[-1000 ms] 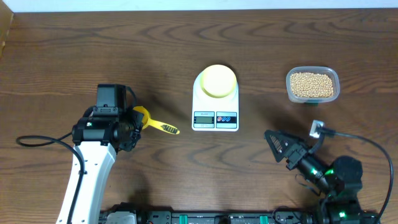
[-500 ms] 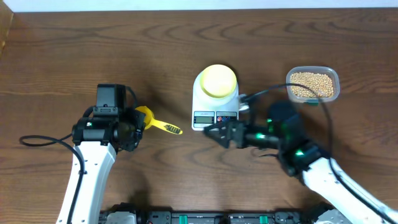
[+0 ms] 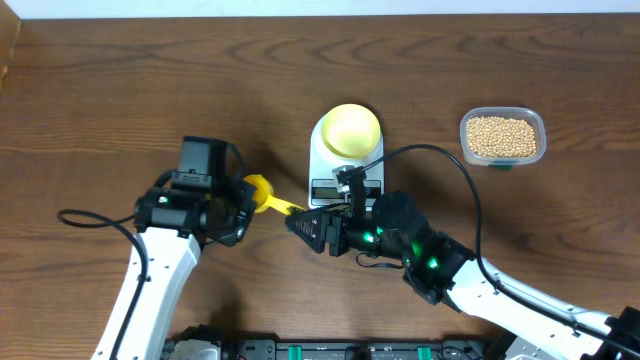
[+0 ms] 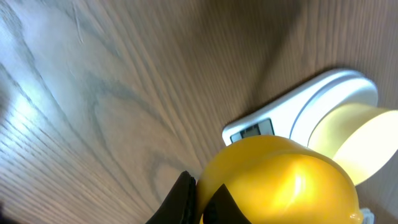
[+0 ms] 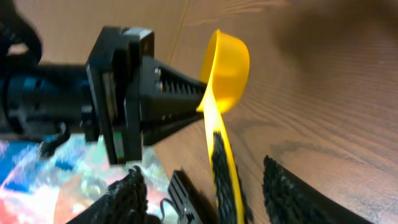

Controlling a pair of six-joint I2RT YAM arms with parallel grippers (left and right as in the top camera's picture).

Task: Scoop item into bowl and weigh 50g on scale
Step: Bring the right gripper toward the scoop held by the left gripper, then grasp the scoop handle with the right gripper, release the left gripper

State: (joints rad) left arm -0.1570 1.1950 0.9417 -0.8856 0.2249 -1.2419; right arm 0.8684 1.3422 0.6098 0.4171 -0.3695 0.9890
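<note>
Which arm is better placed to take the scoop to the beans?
Right, probably. Its open claw straddles the handle of the scoop, and the beans sit on its side; the left claw grips the cup end.

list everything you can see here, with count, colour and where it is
table: one, brown wood, under everything
scale: one, white, centre of the table
bowl: one, pale yellow, on the scale
tub: one, clear, far right
beans: many, beige, in the tub
scoop: one, yellow, left of the scale
left end effector: one, black, shut on the scoop by its cup
right end effector: one, black, open, fingers either side of the scoop's handle
</note>
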